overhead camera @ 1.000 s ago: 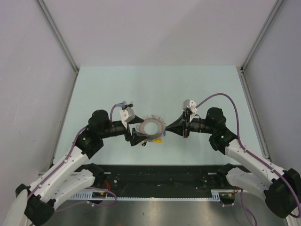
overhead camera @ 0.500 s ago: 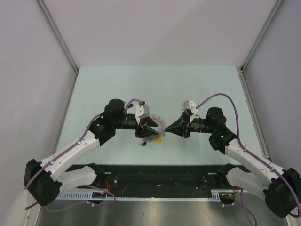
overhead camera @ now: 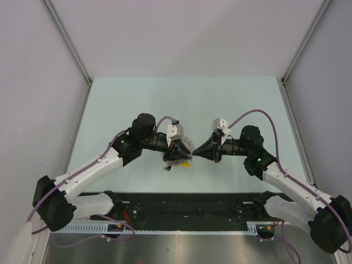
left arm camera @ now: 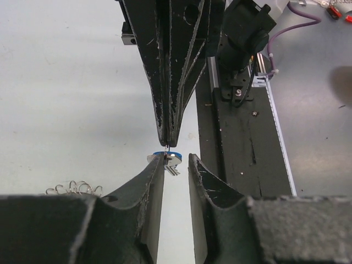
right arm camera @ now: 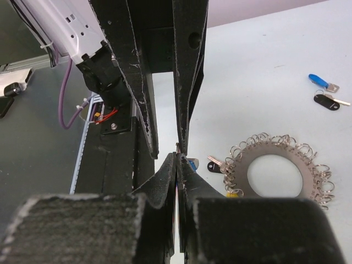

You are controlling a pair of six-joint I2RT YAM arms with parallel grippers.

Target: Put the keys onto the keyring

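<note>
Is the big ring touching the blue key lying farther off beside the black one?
Apart. The right wrist view shows bare table between the keyring and the far blue key.

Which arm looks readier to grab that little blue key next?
Left, probably: the left gripper has its fingers either side of the blue key, part open. The right gripper is shut, tips right at it.

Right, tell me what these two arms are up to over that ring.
The right gripper is shut on a small blue-headed key. The left gripper faces it tip to tip, fingers apart, one on each side of that key, not gripping it. They meet in the air, well above the keyring, which lies flat. Another blue key and a black key lie loose farther off, so the job is unfinished.
</note>
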